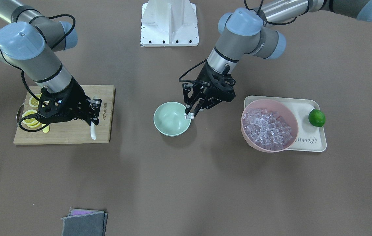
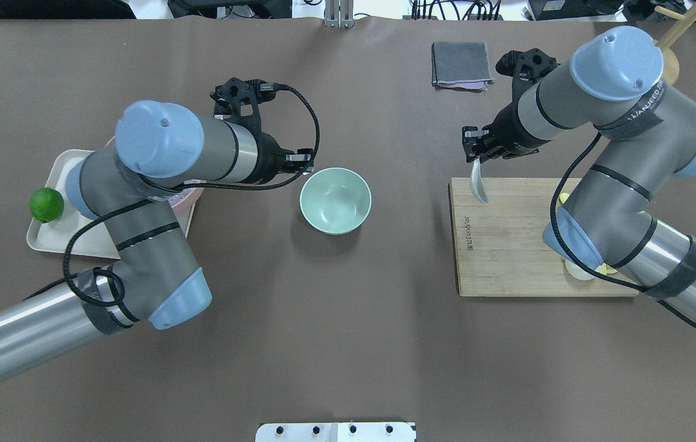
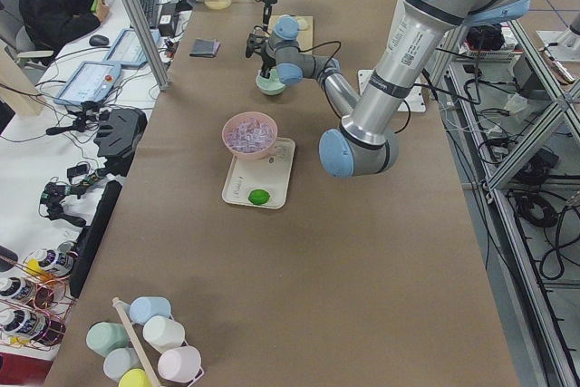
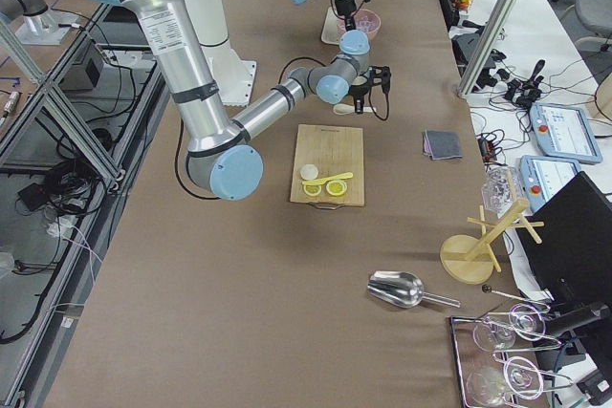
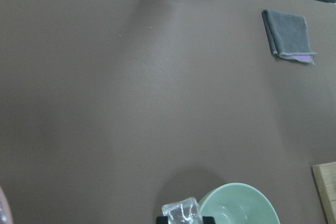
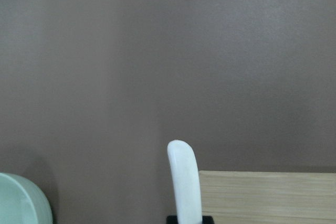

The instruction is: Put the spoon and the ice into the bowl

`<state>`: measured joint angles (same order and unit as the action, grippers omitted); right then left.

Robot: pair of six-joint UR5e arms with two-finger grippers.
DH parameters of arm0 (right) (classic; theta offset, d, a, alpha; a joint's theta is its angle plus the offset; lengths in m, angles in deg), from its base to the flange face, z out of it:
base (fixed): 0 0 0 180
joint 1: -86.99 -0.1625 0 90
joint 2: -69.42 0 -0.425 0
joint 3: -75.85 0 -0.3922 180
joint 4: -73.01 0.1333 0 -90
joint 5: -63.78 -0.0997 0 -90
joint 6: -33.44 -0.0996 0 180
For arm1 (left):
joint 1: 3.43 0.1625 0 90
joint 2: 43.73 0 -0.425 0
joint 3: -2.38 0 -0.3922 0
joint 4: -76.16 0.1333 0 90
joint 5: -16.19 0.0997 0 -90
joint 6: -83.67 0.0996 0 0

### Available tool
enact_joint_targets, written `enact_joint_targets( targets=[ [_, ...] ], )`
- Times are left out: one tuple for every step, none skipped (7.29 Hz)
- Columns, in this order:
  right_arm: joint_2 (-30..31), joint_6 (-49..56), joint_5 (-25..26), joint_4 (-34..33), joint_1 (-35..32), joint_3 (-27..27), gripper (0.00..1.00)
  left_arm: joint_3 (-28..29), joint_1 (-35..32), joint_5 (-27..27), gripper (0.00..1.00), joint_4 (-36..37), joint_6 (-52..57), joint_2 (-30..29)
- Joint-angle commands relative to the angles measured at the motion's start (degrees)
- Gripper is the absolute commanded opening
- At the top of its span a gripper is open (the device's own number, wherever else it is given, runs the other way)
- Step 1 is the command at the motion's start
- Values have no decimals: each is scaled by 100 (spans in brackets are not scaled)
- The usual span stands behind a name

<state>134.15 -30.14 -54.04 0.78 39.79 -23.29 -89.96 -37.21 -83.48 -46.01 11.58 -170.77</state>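
Note:
The mint-green bowl stands mid-table and looks empty; it also shows in the overhead view. My left gripper is shut on a clear ice cube and holds it over the bowl's rim; the cube shows in the left wrist view beside the bowl. My right gripper is shut on the white spoon, holding it over the wooden cutting board. The spoon's handle shows in the right wrist view and the spoon in the overhead view.
A pink bowl full of ice cubes sits on a cream tray with a lime. Lemon slices lie on the board. A folded grey cloth lies near the front edge. The white robot base stands at the back.

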Motion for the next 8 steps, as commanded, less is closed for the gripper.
enact_joint_targets(
  targets=[
    [-249,-242,48,7,35,-9,0,479,415,683,0,-26,-139,-373],
    [-494,-513,75,7,87,-9,0,489,512,703,0,-9,-139,-357],
    [-627,-603,258,7,183,-26,0,507,600,781,0,-9,-130,-322],
    [-715,-612,390,7,298,8,0,507,731,869,5,-9,-130,-321],
    [-812,-612,565,7,377,44,0,481,750,870,71,-26,-139,-321],
    [-969,-682,741,7,500,96,0,420,742,966,97,-61,-148,-208],
    [-1110,-796,960,-1,666,149,0,-16,724,958,98,-62,-104,98],
    [-1347,-823,1119,-1,746,393,0,-551,593,914,98,-1,53,483]
  ],
)
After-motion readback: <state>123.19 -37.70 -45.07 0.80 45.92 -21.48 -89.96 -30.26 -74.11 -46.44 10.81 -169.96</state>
